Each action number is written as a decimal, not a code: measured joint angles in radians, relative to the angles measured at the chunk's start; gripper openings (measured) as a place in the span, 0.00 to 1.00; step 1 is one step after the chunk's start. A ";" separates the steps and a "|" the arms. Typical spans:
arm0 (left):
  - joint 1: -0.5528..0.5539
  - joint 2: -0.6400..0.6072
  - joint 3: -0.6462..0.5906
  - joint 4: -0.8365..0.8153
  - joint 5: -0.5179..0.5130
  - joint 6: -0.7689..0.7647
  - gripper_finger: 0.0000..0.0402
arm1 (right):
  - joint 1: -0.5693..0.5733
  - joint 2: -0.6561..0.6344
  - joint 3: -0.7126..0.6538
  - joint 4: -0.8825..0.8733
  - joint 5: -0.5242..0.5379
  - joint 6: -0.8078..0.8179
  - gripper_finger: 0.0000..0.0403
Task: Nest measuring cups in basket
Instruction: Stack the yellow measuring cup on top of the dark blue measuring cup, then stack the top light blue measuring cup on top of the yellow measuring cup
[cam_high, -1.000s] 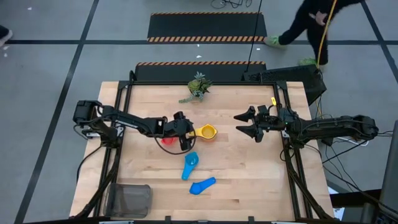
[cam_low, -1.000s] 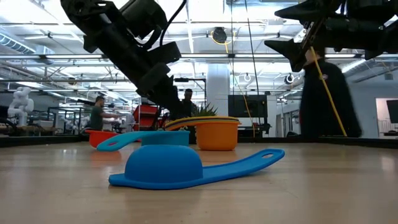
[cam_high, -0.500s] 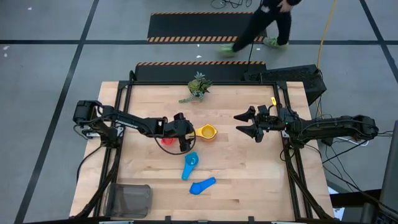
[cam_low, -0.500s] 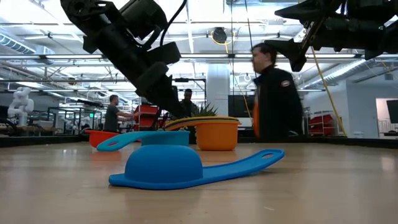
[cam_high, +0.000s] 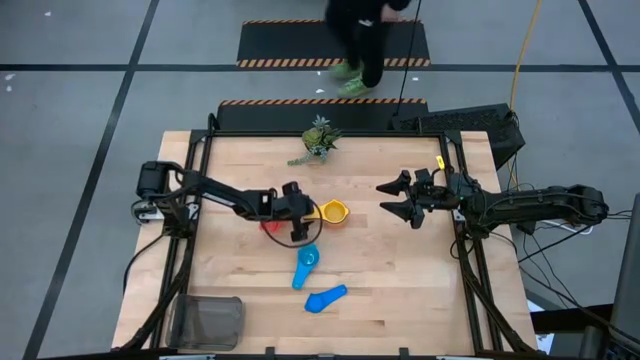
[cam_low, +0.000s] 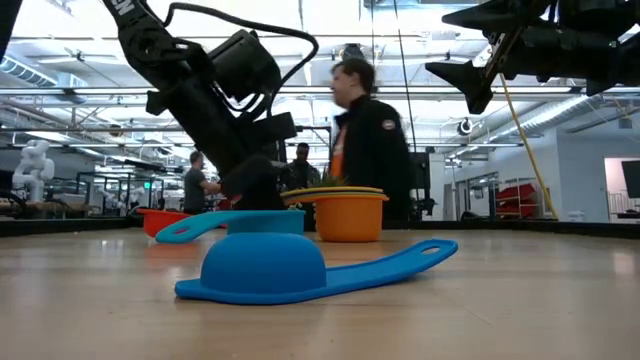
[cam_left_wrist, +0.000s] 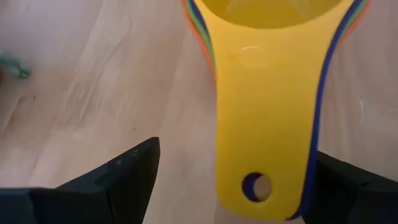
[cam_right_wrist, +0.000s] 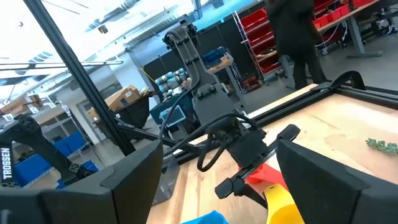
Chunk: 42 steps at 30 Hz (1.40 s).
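A nested stack of cups (cam_high: 334, 212), yellow on top with green, orange and dark blue rims below, stands upright on the table's middle. Its handle (cam_left_wrist: 264, 124) points at my left gripper (cam_left_wrist: 236, 155), which is open and low over the table (cam_high: 306, 212); one finger stands on each side of the handle's free end. A red cup (cam_high: 270, 226) sits under the left arm. The light blue cup (cam_high: 306, 265) and the blue cup (cam_high: 326, 298), lying rim down, sit nearer. The basket (cam_high: 210, 320) stands at the near left corner. My right gripper (cam_high: 381, 198) hovers open, right of the stack.
A small green plant (cam_high: 318, 138) lies near the table's far edge. A person (cam_low: 365, 140) walks past behind the table. Bare wood lies between the stack and the basket, and on the table's right half under the right arm.
My left gripper has moved down and a little toward the table's right, closing in on the stack's handle, and stays open. The cups have not moved. The person behind the table has walked from right to left.
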 joint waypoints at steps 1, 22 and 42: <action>0.000 -0.007 0.000 -0.003 0.001 0.000 0.77 | 0.000 0.000 0.000 0.000 0.000 0.000 0.77; 0.000 -0.050 0.001 -0.005 0.070 -0.051 0.44 | 0.000 0.000 0.000 -0.001 0.000 -0.002 0.77; -0.226 -0.399 0.001 -0.246 -0.113 -0.135 0.73 | 0.001 0.001 0.000 -0.040 -0.026 0.007 0.77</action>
